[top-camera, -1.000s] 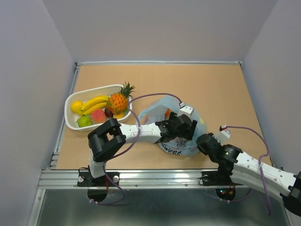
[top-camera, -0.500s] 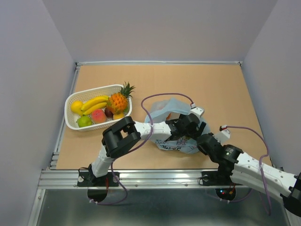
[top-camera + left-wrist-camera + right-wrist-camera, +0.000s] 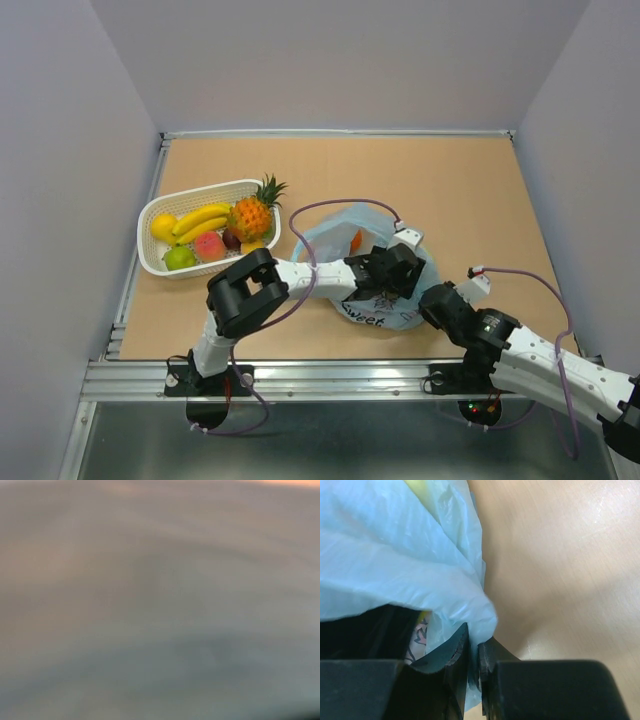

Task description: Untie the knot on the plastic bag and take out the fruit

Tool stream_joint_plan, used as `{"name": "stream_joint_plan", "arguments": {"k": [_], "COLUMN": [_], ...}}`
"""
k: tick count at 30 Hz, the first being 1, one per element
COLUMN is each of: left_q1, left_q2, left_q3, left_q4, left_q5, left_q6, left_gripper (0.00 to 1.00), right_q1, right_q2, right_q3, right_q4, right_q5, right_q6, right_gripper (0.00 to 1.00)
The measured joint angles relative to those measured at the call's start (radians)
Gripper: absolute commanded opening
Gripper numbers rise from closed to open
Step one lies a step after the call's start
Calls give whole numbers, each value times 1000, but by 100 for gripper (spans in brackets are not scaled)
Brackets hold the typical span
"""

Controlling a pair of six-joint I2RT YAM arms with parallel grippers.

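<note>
Brown tabletop (image 3: 450, 180) boxed in by pale grey walls, seen from above.

Just toward 5 o'clock from the table's centre: thin light-blue bag (image 3: 322, 232), crumpled, lying on the board, mouth gaping toward 12 o'clock. Inside the mouth, a sliver of orange fruit (image 3: 356, 240). Black "sweet" lettering along the 6 o'clock edge. In the right wrist view, a yellow shape (image 3: 420, 486) showing through the film at 12 o'clock.

Reaching in from 9 o'clock, left gripper (image 3: 398, 272), lying over the bag's middle, against the plastic. Left wrist view filled with blurred blue-grey film, nothing of the claw visible. Its jaws are wide open.

At the bag's 4 o'clock corner, right gripper (image 3: 432, 300). From its own wrist camera: black fingers (image 3: 452, 655) nearly together, pinching a fold of the blue film, with bare board beyond at 2 o'clock.

Further out, at 9 o'clock of the bag and apart from it: white slotted basket (image 3: 150, 262) near the table's left edge. Inside it:
- pineapple (image 3: 252, 215) with green crown at the 3 o'clock end
- bananas (image 3: 200, 220) across the middle
- lemon (image 3: 163, 226) at the 9 o'clock end
- green fruit (image 3: 180, 258) at 7 o'clock
- pink peach (image 3: 209, 245), with a dark plum (image 3: 231, 238) just beside it

Purple cable (image 3: 340, 205) arching over the bag. Metal rail (image 3: 330, 375) along the near edge, under both arm bases.
</note>
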State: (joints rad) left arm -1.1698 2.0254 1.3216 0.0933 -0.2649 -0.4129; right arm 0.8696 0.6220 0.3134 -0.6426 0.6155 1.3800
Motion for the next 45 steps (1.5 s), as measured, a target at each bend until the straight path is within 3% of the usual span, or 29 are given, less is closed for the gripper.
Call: {"name": "stream_joint_plan", "arguments": {"k": [11, 15, 20, 27, 33, 34, 39, 40, 42, 45], "left_q1": [15, 69, 254, 723, 1036, 1075, 1139, 1147, 1163, 1192], "left_q2": [-363, -494, -696, -890, -857, -834, -692, -668, -651, -652], "left_q3": [-71, -119, -203, -250, -251, -251, -251, -254, -266, -282], "left_q4": [-118, -192, -293, -386, -393, -386, -374, -370, -367, -366], "left_q5": [-27, -26, -45, -58, -26, -14, 46, 61, 78, 91], "left_q6": [-16, -27, -47, -28, 12, 15, 32, 38, 46, 57], "left_gripper": [34, 34, 34, 34, 48, 57, 80, 90, 98, 99], "right_q1": [0, 0, 0, 0, 0, 0, 0, 0, 0, 0], "right_q2": [0, 0, 0, 2, -1, -1, -14, -19, -27, -26], "right_q3": [0, 0, 0, 0, 5, 8, 21, 24, 31, 45], "right_q4": [0, 0, 0, 0, 0, 0, 0, 0, 0, 0], "right_q5": [2, 6, 14, 32, 43, 44, 48, 50, 53, 62], "right_q6": [0, -4, -19, -61, -95, -103, -132, -138, -150, -174], "right_gripper": [17, 17, 17, 17, 18, 18, 22, 24, 27, 34]}}
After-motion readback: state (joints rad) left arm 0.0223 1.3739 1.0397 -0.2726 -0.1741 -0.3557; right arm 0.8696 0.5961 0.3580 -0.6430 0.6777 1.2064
